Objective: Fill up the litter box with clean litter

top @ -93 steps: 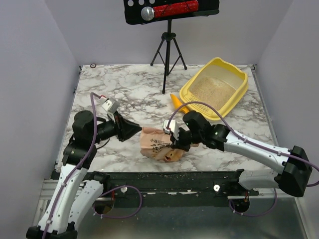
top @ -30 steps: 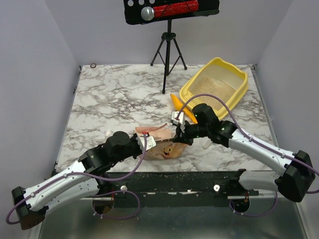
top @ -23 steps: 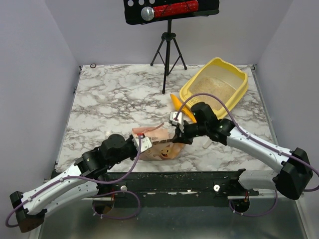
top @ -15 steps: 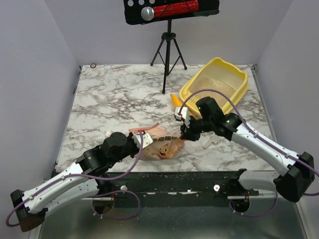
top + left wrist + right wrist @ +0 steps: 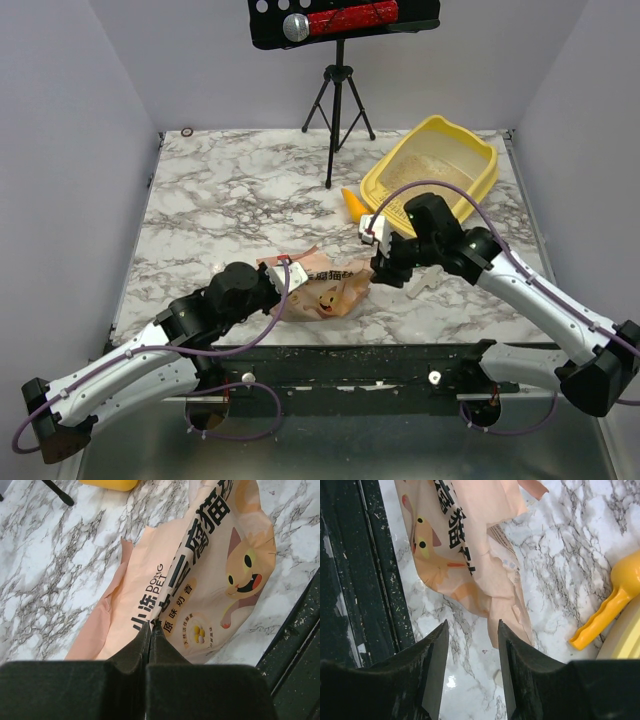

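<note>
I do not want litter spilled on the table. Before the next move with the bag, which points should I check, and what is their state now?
1. Left pincer shut on the paper bag: ok.
2. Right pincer gripping the bag: not ok, it is open and holds nothing.
3. Bag lifted off the table: not ok, it lies on the marble.
4. Scoop outside the litter box: ok.
5. Litter in the box: ok, some shows.
6. Litter left inside the bag: cannot tell.
</note>
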You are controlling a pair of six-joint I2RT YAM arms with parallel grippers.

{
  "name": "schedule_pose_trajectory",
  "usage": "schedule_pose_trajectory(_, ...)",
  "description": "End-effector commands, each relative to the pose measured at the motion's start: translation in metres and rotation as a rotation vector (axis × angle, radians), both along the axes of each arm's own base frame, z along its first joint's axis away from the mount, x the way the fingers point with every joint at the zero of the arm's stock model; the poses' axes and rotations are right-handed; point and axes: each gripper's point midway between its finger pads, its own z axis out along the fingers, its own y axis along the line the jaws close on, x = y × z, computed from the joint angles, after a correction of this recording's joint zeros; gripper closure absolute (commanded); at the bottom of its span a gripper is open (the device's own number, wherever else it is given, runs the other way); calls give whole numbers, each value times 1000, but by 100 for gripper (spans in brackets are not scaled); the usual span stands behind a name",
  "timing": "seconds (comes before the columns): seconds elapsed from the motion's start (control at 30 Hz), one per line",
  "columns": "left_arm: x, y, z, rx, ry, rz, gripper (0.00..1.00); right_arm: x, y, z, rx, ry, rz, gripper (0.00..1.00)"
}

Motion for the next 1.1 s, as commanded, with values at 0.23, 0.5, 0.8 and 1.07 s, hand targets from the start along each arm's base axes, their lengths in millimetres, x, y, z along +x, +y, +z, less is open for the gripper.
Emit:
schedule_pose_trajectory(0.23,11,4,24,-46,-46,68,100,21,26,1,13,-62,95,46)
schedule_pose_trajectory(0.5,11,6,26,-55,-51,75,100,20,36,-15,4,-24,137,46)
schedule_pose_trajectory(0.8,13,7,26,-56,-51,87,100,17,45,-46,-5,58,173,46)
schedule_pose_trajectory(1.07,14,9,27,-57,-58,102,100,-1,40,-81,-65,199,208,46)
